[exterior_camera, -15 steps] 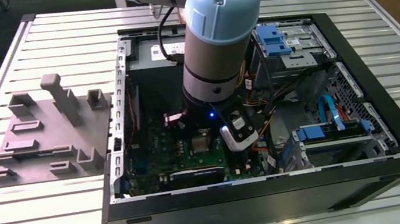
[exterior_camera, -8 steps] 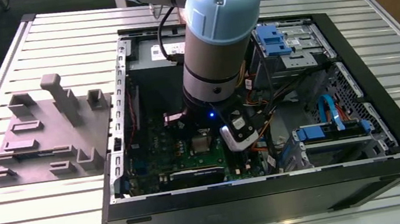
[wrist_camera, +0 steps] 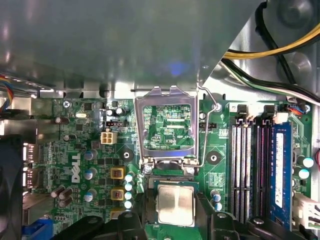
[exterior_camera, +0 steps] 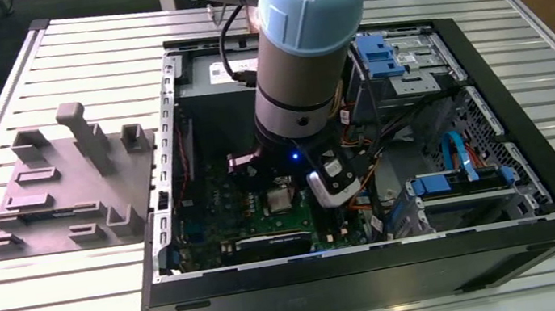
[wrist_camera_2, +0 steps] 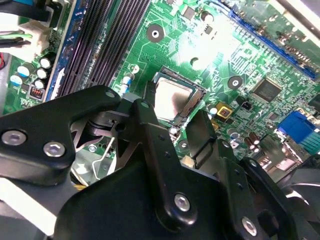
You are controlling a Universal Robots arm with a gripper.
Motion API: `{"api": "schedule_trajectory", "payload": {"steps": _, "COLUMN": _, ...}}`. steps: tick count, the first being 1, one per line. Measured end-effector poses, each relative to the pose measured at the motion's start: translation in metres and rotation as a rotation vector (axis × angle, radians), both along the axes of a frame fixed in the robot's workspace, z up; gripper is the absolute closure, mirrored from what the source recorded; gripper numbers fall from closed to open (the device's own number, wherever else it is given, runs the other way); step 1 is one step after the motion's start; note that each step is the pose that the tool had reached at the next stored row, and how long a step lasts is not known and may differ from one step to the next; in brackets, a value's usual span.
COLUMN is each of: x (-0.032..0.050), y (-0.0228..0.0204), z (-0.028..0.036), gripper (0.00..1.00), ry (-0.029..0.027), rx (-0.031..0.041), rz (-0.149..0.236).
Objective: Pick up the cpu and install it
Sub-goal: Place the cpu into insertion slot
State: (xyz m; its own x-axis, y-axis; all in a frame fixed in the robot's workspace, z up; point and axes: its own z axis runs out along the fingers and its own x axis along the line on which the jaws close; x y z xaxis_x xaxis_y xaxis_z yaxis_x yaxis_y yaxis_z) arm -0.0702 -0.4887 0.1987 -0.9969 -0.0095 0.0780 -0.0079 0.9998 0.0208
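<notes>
While the end effector (wrist_camera: 175, 222) grips the cpu by its edges, we see the cpu (wrist_camera: 175, 202) not yet seated in its socket (wrist_camera: 172, 180). Its load frame (wrist_camera: 139, 125) stands open, and we judge neither placement nor clamping done; any retreat calls for a straight lift.

The cpu (wrist_camera: 175, 204) has a silvery metal top with a dull sheen. The motherboard (wrist_camera: 75, 147) is glossy green, and the socket frame (wrist_camera: 139, 125) is shiny bare metal.
</notes>
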Motion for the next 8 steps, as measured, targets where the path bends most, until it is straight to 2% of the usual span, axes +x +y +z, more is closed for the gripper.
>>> {"api": "schedule_trajectory", "payload": {"steps": 4, "x": 0.0002, "y": 0.0000, "z": -0.0003, "gripper": 0.47, "ry": 0.0000, "rx": 0.0000, "rz": 0.000}}
{"api": "schedule_trajectory", "payload": {"steps": 5, "x": 0.0002, "y": 0.0000, "z": -0.0004, "gripper": 0.42, "ry": 0.0000, "rx": 0.0001, "rz": 0.000}}
{"api": "schedule_trajectory", "payload": {"steps": 6, "x": 0.0002, "y": 0.0000, "z": -0.0006, "gripper": 0.42, "ry": 0.0000, "rx": 0.0001, "rz": 0.000}}
{"api": "schedule_trajectory", "payload": {"steps": 7, "x": 0.0002, "y": 0.0000, "z": -0.0008, "gripper": 0.35, "ry": 0.0000, "rx": 0.0000, "rz": 0.000}}
{"api": "schedule_trajectory", "payload": {"steps": 8, "x": 0.0002, "y": 0.0000, "z": -0.0010, "gripper": 0.35, "ry": 0.0000, "rx": 0.0001, "rz": 0.000}}
